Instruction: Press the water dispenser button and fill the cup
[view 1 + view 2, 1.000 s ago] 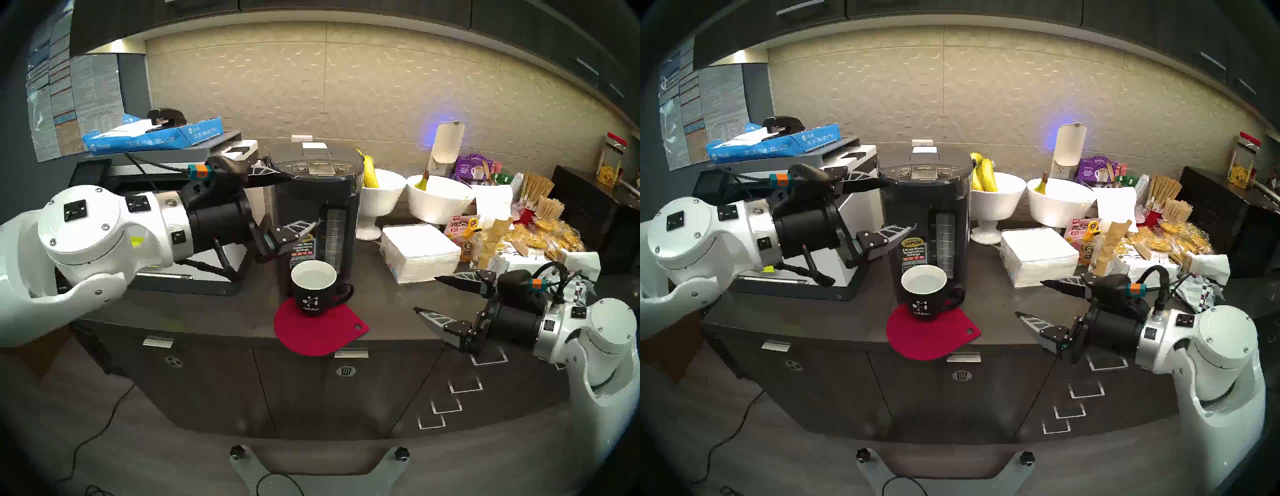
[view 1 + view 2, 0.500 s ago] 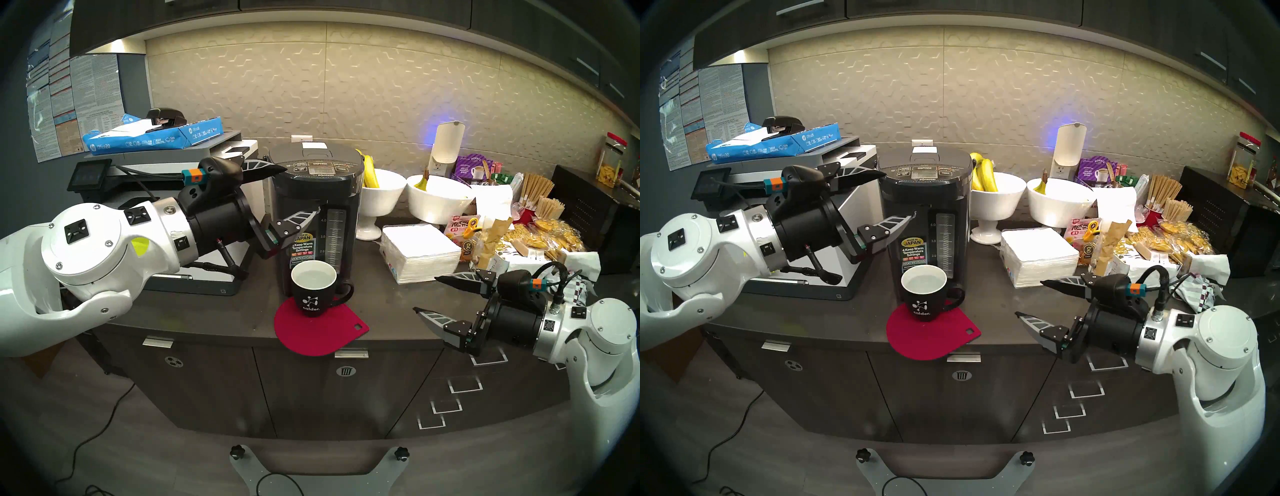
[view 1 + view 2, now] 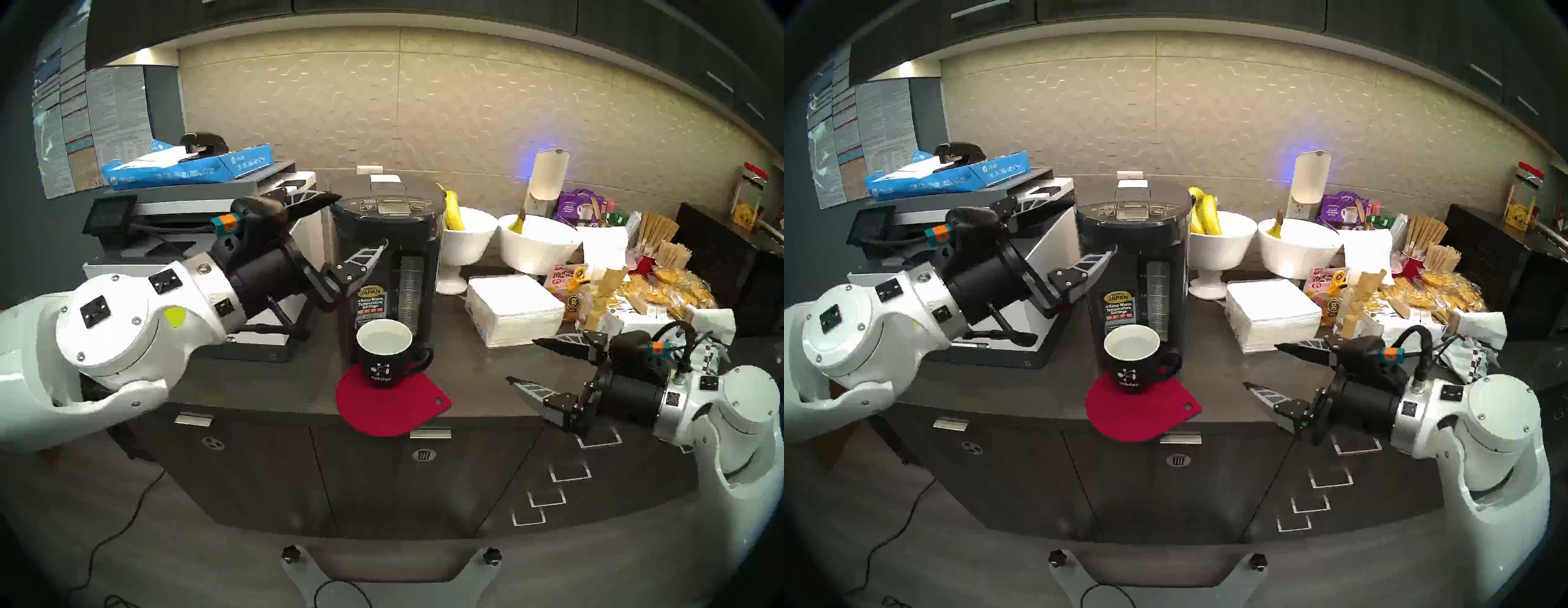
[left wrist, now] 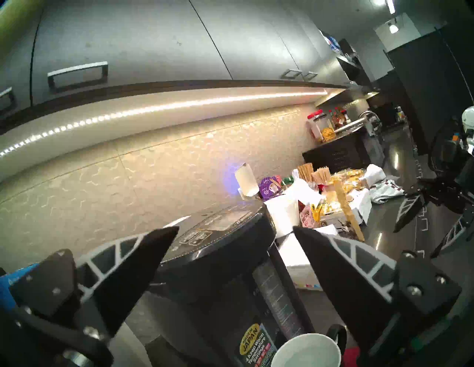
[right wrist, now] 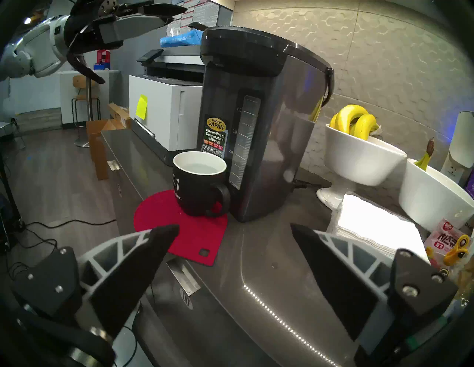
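Note:
The dark grey water dispenser (image 3: 388, 263) (image 5: 256, 115) stands mid-counter, its wide button (image 3: 392, 200) on the top panel uncovered. In front of it, below the spout, the black cup (image 3: 384, 358) (image 5: 200, 184) sits on a red mat (image 3: 390, 403) with water inside. My left gripper (image 3: 362, 220) (image 4: 236, 228) is open and empty beside the dispenser's upper left, with one finger level with the lid edge and the other in front of the body. My right gripper (image 3: 521, 360) (image 5: 234, 226) hangs open and empty over the counter, right of the cup.
A white-and-grey printer (image 3: 203, 237) with a blue paper ream (image 3: 186, 167) stands left of the dispenser. White bowls with bananas (image 3: 464, 237), a napkin stack (image 3: 513, 308) and snack packets (image 3: 653, 288) crowd the right. The counter's front edge (image 3: 254, 407) is near the mat.
My left gripper has tilted upward. Its upper finger has come away from the lid's left edge. The cup, the dispenser and the right arm have not moved.

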Controlling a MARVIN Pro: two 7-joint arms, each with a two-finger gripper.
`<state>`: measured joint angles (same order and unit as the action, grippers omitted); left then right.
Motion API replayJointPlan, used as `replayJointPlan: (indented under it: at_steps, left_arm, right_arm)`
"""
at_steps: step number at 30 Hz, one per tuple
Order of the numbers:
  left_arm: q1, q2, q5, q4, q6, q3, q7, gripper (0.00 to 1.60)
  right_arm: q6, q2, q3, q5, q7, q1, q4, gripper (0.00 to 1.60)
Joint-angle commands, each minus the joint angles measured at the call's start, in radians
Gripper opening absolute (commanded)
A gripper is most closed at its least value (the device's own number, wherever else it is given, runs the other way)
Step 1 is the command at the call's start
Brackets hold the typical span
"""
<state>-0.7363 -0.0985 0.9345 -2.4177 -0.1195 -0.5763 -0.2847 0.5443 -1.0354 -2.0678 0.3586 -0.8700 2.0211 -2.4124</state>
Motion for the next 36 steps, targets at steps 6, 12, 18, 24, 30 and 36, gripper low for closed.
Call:
replayJointPlan:
  at_steps: [6, 12, 18, 24, 30, 36]
  left_arm:
    - [-0.041, -0.001, -0.048, -0.017, -0.107, 0.003, -0.109, 1.6]
    - [-0.071, -0.001, -0.085, -0.023, -0.165, 0.012, -0.177, 1.6]
    - [-0.095, -0.001, -0.117, -0.026, -0.21, 0.019, -0.23, 1.6]
    - [-0.125, -0.001, -0.163, -0.026, -0.267, 0.028, -0.298, 1.6]
    - [-0.152, -0.001, -0.211, -0.026, -0.315, 0.035, -0.356, 1.6]
    - [-0.179, -0.001, -0.262, -0.026, -0.36, 0.043, -0.413, 1.6]
  right_arm:
    - [-0.002, 0.002, 0.0, 0.001, -0.001, -0.005, -0.01, 1.6]
    - [-0.002, 0.002, 0.0, 0.001, -0.001, -0.005, -0.01, 1.6]
    - [-0.002, 0.002, 0.0, 0.001, -0.001, -0.005, -0.01, 1.6]
    - [-0.002, 0.002, 0.0, 0.001, -0.001, -0.005, -0.011, 1.6]
    - [-0.002, 0.002, 0.0, 0.001, -0.001, -0.005, -0.011, 1.6]
    - [-0.002, 0.002, 0.0, 0.001, -0.001, -0.005, -0.011, 1.6]
